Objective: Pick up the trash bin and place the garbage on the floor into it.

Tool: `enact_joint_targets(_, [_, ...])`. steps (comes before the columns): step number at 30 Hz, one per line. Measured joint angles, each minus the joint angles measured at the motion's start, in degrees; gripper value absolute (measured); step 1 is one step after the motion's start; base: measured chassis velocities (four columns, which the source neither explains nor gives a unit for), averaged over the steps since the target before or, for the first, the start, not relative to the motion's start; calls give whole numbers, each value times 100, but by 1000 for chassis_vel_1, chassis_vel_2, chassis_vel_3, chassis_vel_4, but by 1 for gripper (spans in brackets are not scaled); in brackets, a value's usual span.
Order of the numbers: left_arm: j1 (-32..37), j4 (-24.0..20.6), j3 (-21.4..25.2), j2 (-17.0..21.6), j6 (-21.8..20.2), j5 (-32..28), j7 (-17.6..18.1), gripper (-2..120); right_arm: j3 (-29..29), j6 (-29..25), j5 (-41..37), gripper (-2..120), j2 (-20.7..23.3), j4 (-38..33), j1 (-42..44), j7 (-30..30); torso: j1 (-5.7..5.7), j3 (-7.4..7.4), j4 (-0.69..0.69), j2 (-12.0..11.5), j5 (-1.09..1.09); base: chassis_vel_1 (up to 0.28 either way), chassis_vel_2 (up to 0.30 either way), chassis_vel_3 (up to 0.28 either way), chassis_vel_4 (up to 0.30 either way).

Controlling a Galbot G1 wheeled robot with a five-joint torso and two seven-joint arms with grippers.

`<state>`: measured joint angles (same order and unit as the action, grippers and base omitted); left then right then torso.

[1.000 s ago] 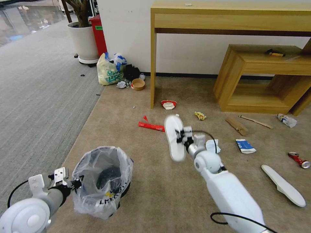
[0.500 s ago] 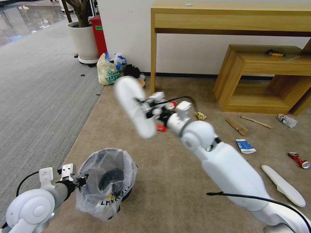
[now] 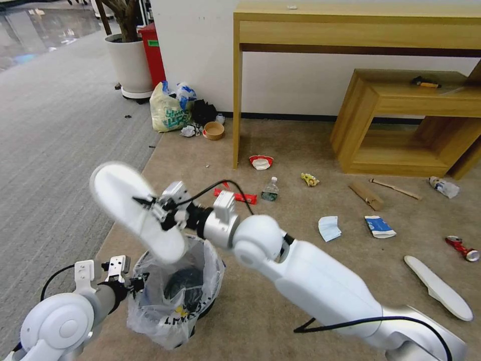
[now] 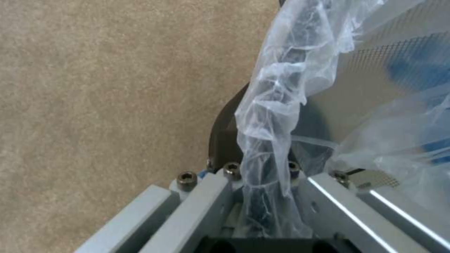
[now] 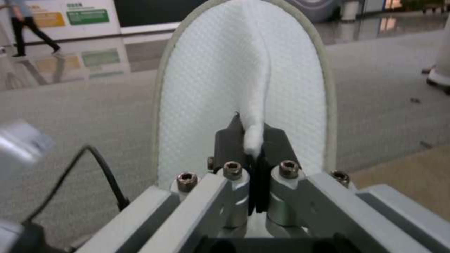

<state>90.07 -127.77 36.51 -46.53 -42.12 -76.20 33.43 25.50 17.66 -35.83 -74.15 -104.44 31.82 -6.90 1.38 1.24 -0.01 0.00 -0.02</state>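
The black trash bin (image 3: 183, 288) with its crinkly clear liner hangs at the lower left, my left gripper (image 3: 136, 282) shut on its rim and bag (image 4: 267, 140). My right gripper (image 3: 150, 208) is shut on a white slipper (image 3: 135, 210), pinching its upper strap (image 5: 255, 116), and holds it just above the bin's mouth, tilted. On the beige floor (image 3: 280, 260) lie a second slipper (image 3: 438, 288), a red can (image 3: 462, 247), a red wrapper (image 3: 234, 195), a bottle (image 3: 270, 189), a blue mask (image 3: 329, 228), a carton (image 3: 379, 226), cardboard (image 3: 367, 195) and a stick (image 3: 395, 188).
A wooden table leg (image 3: 237, 105) and a low wooden shelf (image 3: 401, 120) stand ahead by the wall. A yellowish tied bag (image 3: 169, 113), a paper bowl (image 3: 214, 130) and a white plant pot (image 3: 129, 65) sit at the back left. Grey ribbed carpet (image 3: 60, 130) runs along the left.
My right arm swung the slipper left and toward me, from mid-floor to just above the bin. The bin and left gripper shifted slightly right. The bottle now shows.
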Motion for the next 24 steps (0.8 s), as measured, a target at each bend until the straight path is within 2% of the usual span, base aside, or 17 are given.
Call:
enact_joint_targets(11, [-57, -173, -123, -3, -1, -234, 201, 0, 197, -346, 662, 0, -94, 401, 311, -137, 0, 0, 0, 0, 0, 0, 0, 0, 0])
enact_joint_targets(24, [-47, -196, -92, -9, -3, -337, 222, 0, 251, -714, 1113, 1, -53, 629, 814, -231, 0, 0, 1, 0, 0, 0, 0, 0, 0])
